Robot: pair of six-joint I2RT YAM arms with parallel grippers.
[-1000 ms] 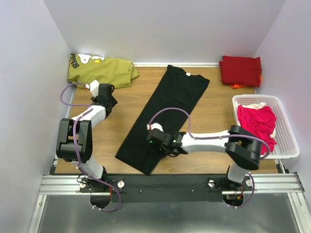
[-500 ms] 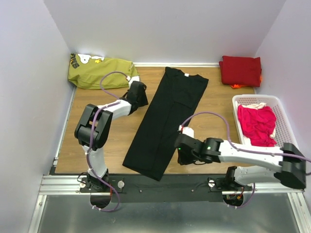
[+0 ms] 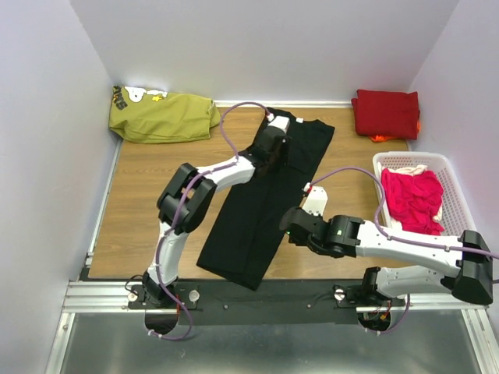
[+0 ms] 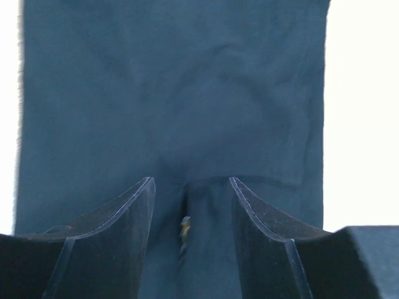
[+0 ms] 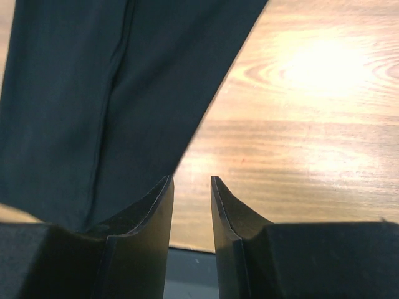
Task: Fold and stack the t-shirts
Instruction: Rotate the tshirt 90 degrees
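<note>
1. Right tool (image 5: 191, 180), lower centre of the top view: jaws slightly apart, empty, at the black t-shirt's (image 3: 249, 210) right edge.
2. That shirt lies folded long, diagonal across the wooden surface (image 3: 156, 171).
3. Left tool (image 4: 190, 180): jaws apart over its upper end.
4. Pink t-shirts (image 3: 413, 199) fill the white basket (image 3: 461, 226), right.
5. Red t-shirt (image 3: 386, 113) folded, upper right.

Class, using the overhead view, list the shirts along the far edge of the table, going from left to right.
olive-green shirt → black t-shirt → folded dark red t-shirt
</note>
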